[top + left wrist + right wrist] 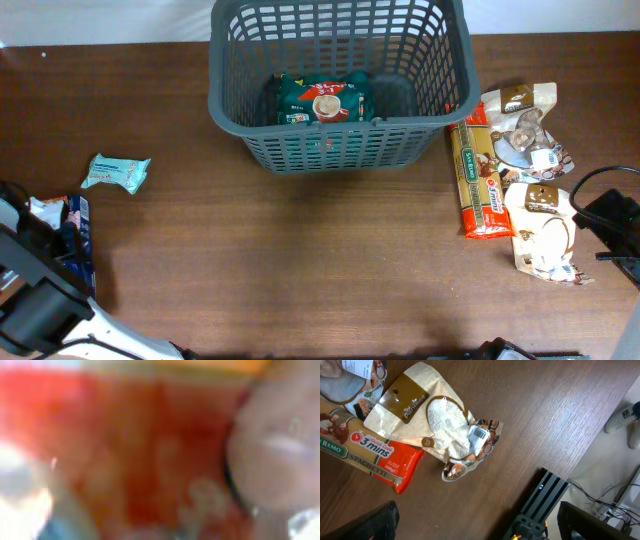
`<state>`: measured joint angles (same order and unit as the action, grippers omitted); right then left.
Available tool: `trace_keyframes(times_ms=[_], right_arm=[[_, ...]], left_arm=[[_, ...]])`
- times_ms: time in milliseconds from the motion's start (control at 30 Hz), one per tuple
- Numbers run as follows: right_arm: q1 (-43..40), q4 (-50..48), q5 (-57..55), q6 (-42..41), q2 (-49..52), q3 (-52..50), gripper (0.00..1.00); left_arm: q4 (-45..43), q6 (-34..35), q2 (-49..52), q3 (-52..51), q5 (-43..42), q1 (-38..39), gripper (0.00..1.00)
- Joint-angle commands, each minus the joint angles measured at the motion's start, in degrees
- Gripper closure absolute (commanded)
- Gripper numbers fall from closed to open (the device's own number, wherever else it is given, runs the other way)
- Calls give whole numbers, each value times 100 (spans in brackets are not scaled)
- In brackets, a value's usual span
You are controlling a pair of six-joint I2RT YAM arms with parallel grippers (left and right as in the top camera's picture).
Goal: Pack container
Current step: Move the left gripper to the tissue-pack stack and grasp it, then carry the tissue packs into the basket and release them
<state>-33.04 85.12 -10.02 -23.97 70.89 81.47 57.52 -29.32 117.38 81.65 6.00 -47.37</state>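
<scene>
Slotted grey plastic container (340,148), rounded corners; glossy green packet (325,100) laid on its solid base. Right fingers (375,522), to its right, are spread; for left fingers (68,241), state cannot be told.

Bare table (300,265) before the container (330,148); food packets (480,185) along the right.

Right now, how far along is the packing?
Barely started. Done: one green packet lies in the basket. In hand: nothing in the right gripper, which is open beside a pouch; the left wrist view is too blurred to tell. Left to pack: that pouch, a second pouch, spaghetti, a light blue packet and a white-and-blue packet by the left arm.
</scene>
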Motion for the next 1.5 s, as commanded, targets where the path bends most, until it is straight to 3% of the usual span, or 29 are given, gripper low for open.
trace_keyframes(times_ms=[0,167,367,600,800,900,1000,1167,1333,1467], right_arm=[[-37,15,-94,-9,-11,17,1],[-37,11,-94,-9,-11,17,1],[-37,17,-94,-4,-11,15,1],[-37,81,-94,-7,-11,17,1],[-37,214,-94,-7,-11,17,1],[-37,254,-92,-7,-11,17,1],[-37,323,-94,-7,-11,17,1],[-37,448,-94,-7,-11,17,1],[-37,535,-94,-7,-11,17,1],[-37,557,-94,-4,-11,17,1]], left_arm=[[-273,13,92,-55,-83,-13,98],[-334,68,90,243,-81,166,98],[55,433,57,2549,-190,935,98],[-197,946,57,5403,-1349,2208,98],[-852,1021,57,6658,-2022,3539,98],[-1200,595,57,6852,-2476,4240,99],[-1368,-334,59,6850,-3287,5088,98],[-664,-1451,175,6791,-4489,5904,99],[560,-2085,590,6743,-4481,6161,99],[1335,-2138,1099,6743,-3860,6157,99]])
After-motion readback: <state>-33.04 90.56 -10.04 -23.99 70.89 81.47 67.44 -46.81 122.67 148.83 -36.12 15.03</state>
